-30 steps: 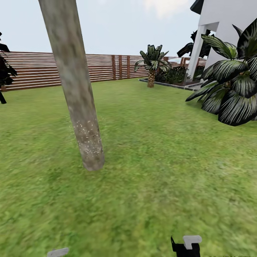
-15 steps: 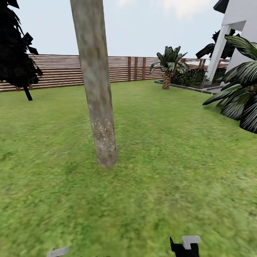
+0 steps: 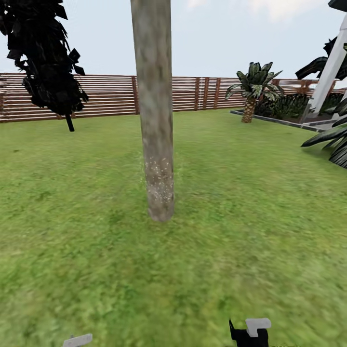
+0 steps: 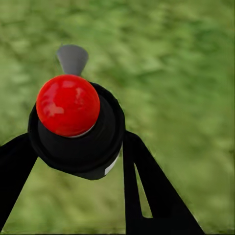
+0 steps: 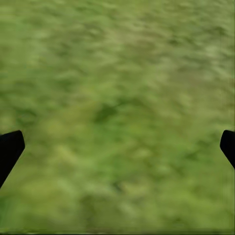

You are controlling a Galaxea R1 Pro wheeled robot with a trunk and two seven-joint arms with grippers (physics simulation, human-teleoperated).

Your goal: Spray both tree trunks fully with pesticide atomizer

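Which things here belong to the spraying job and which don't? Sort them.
Job:
- tree trunk, white pesticide specks low on it
- atomizer, red-capped, in the left pincer
- right pincer, open over grass

Not the job:
- near-black tree
- palm
- fence

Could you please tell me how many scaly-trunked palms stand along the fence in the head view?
1: the palm stands at the far right of the fence, beside a raised bed. Dark fronds at the picture's right edge may belong to other plants, their trunks cut off.
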